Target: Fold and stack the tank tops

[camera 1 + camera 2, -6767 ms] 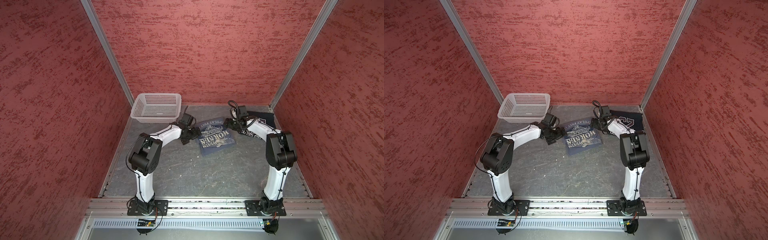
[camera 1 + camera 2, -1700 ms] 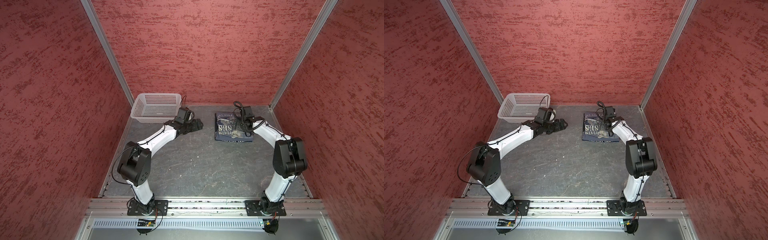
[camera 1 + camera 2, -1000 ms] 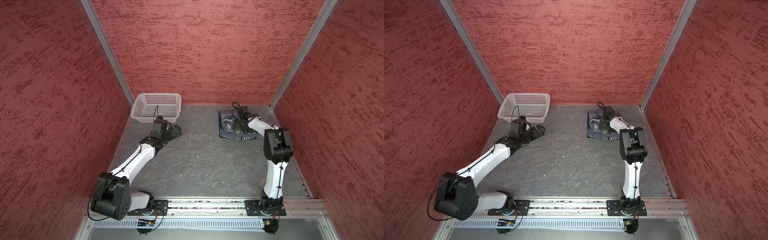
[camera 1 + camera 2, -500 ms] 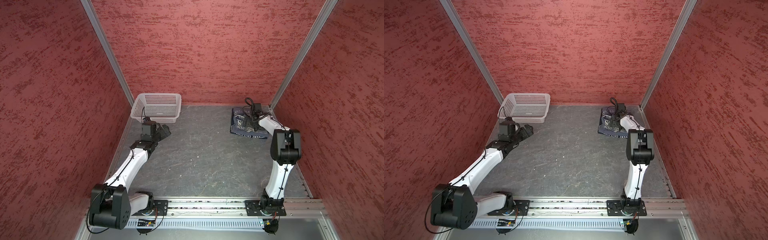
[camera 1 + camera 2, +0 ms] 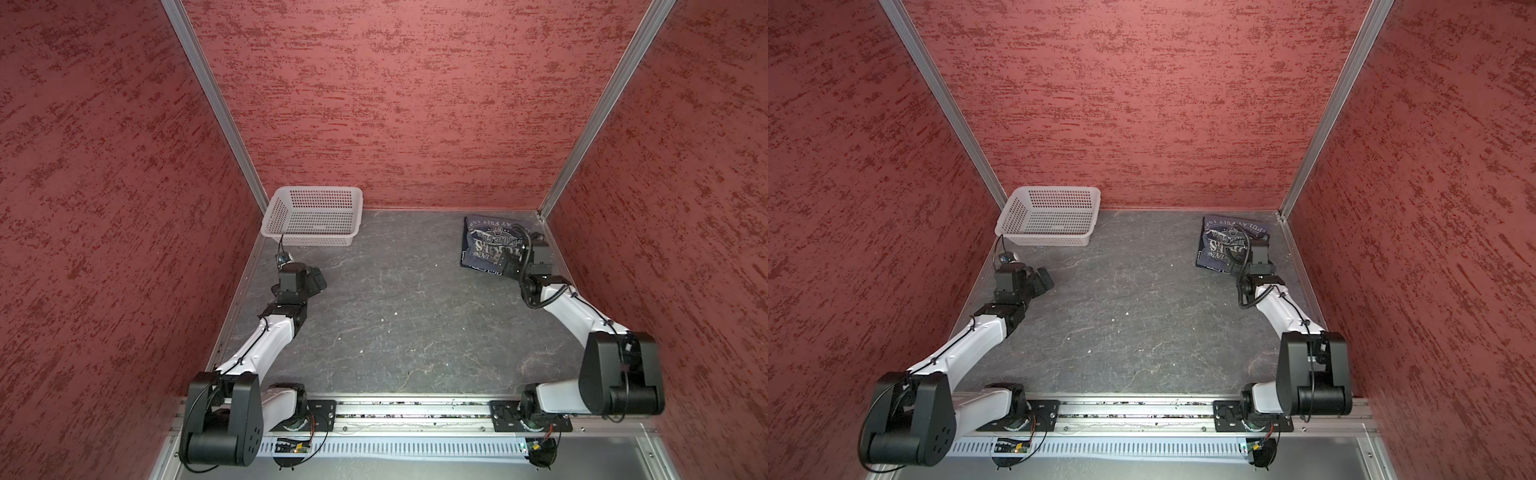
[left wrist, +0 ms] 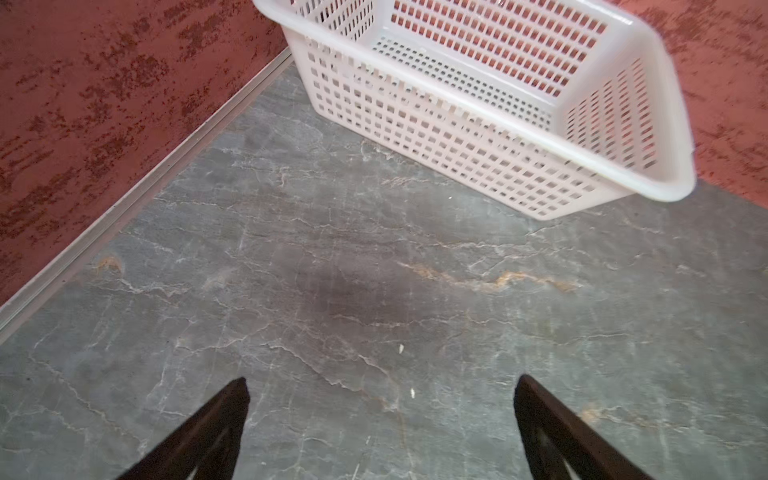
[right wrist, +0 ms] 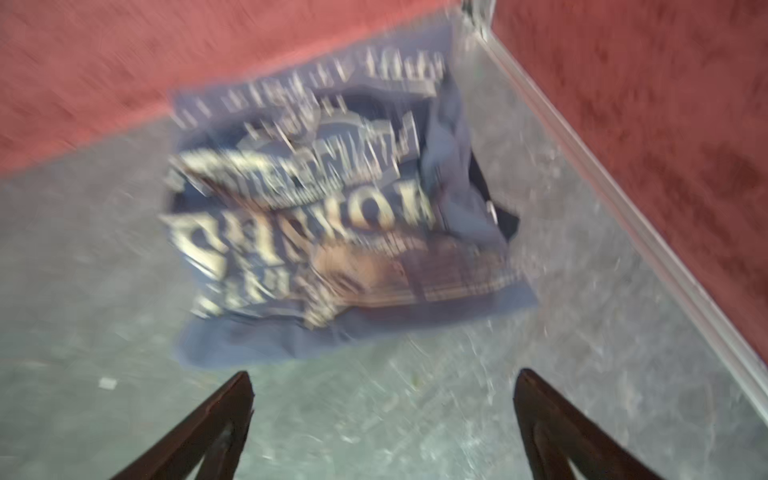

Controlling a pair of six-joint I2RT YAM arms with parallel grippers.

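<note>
The grey-blue tank top (image 5: 486, 243) (image 5: 1223, 239) with white lettering lies folded in the back right corner. In the blurred right wrist view it (image 7: 324, 216) lies flat, and a dark navy corner of the other tank top (image 7: 505, 218) pokes out beneath it. My right gripper (image 5: 510, 266) (image 5: 1236, 266) (image 7: 382, 380) is open and empty over bare floor, just short of the stack's near edge. My left gripper (image 5: 318, 279) (image 5: 1044, 279) (image 6: 382, 386) is open and empty above the floor on the left, in front of the basket.
A white perforated basket (image 5: 309, 241) (image 5: 1042, 240) (image 6: 457, 137) stands empty in the back left corner. Red walls close in the left, back and right sides. The grey stone-patterned floor (image 5: 407, 324) spreads between the arms, with a metal rail along the front.
The folded stack slid right into the back corner. My right gripper then backed off it, open. My left arm pulled back toward the left wall, away from the middle.
</note>
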